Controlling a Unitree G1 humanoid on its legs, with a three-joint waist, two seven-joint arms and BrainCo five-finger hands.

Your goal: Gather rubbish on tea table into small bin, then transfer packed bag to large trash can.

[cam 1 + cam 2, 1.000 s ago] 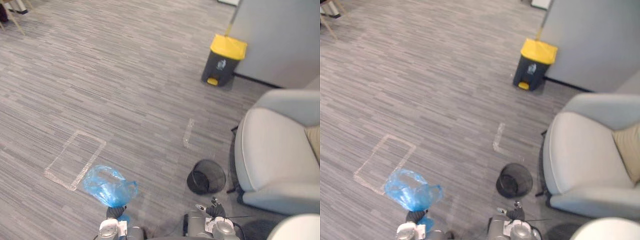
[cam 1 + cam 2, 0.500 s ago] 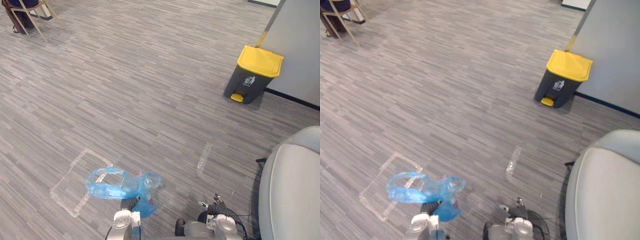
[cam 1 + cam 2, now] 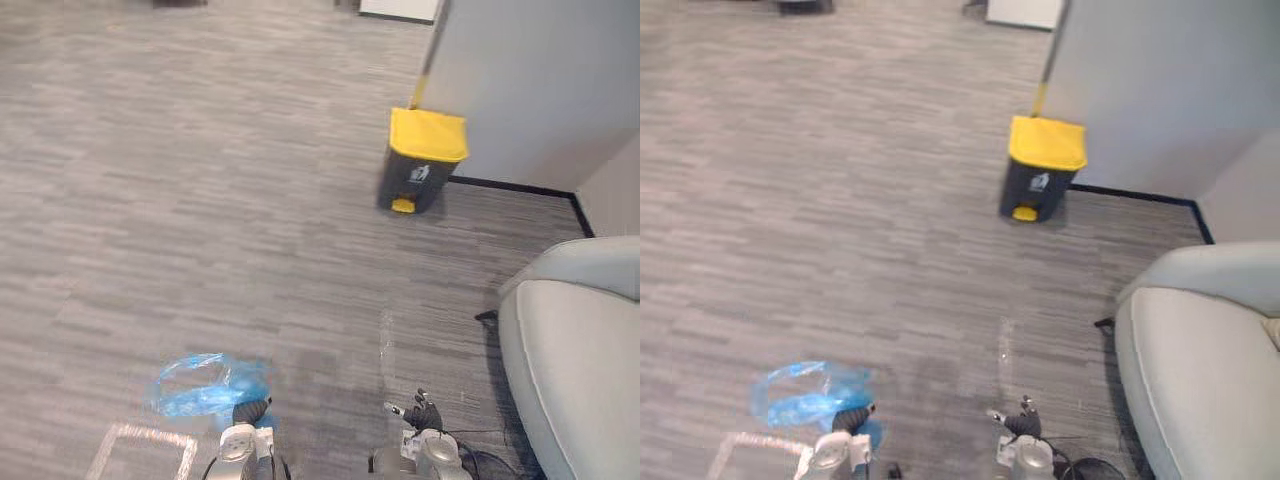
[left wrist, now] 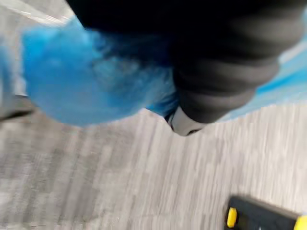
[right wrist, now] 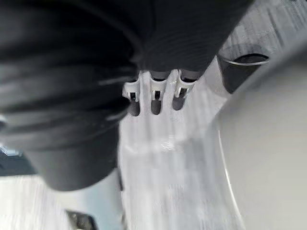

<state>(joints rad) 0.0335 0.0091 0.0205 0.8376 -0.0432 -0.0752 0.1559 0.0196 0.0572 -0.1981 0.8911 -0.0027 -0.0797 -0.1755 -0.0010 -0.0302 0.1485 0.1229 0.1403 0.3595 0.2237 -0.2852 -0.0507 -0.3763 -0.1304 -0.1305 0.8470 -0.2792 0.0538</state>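
- The bag (image 3: 203, 385) is thin blue plastic, bunched against the left hand (image 3: 247, 411) low in the eye views. It billows out to the robot's left, above the floor (image 3: 200, 200).
- It is well apart from the trash can (image 3: 424, 160), which stands by the wall (image 3: 540, 80).
- In the left wrist view the blue film (image 4: 86, 81) wraps round the hand's dark cover (image 4: 225, 72). That hand is closed on the film.
- Handling, as I judge it: light and floppy, with no stiffness, so it will swing and balloon as it is carried.
- The film looks slick and easy to tear. The gathered neck is the place to hold it, not the thin belly.
- The contents are too blurred to name. A loose mouth could spill them.
- The right hand (image 3: 420, 412) hangs near the chair (image 3: 575, 370). Its fingers (image 5: 154, 98) are straight and relaxed, holding nothing.
- Counts: one bag, one yellow-lidded can with its lid down, and one pale chair.
- There are two tape marks on the floor: an outline (image 3: 140, 445) beside the bag and a strip (image 3: 387, 335) further on.
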